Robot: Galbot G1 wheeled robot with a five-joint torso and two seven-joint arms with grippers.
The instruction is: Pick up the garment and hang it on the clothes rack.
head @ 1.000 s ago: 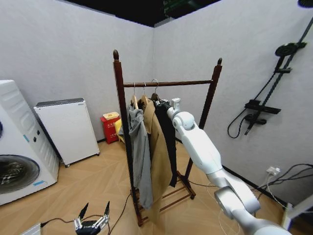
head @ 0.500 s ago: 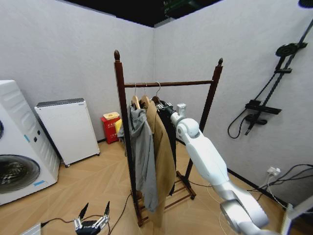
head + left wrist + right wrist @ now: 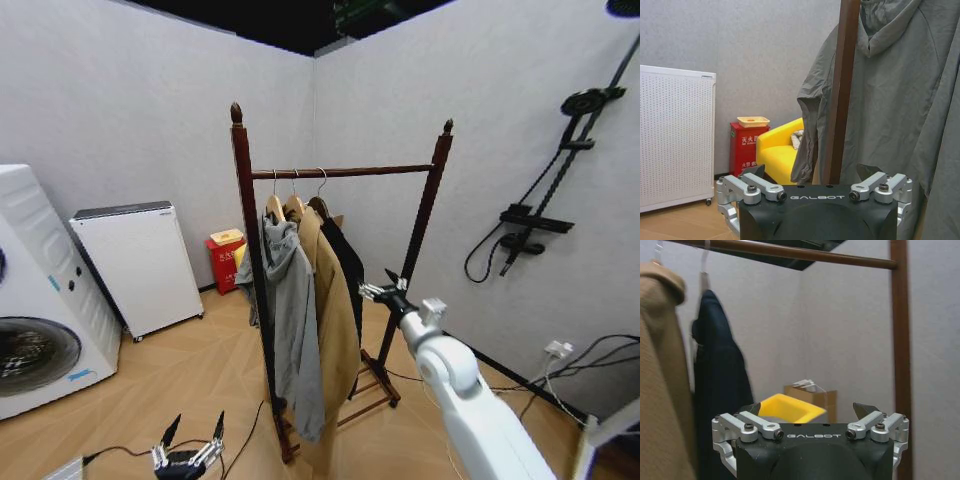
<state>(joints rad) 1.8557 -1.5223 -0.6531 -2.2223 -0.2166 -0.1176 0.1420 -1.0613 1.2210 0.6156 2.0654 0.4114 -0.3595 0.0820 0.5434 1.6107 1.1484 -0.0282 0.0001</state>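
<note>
Black jacket (image 3: 345, 262) hangs on clothes rack (image 3: 243, 250) rail, partly hidden behind tan coat (image 3: 333, 330). Right gripper (image 3: 381, 291) spread wide, empty, nearby. Left gripper (image 3: 188, 452) low, splayed, empty.

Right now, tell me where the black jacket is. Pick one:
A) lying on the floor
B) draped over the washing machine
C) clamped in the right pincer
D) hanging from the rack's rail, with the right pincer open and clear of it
D: the black jacket hangs by its hanger from the rail of the rack, beside the tan coat, while the right pincer is open, empty and apart from it.
</note>
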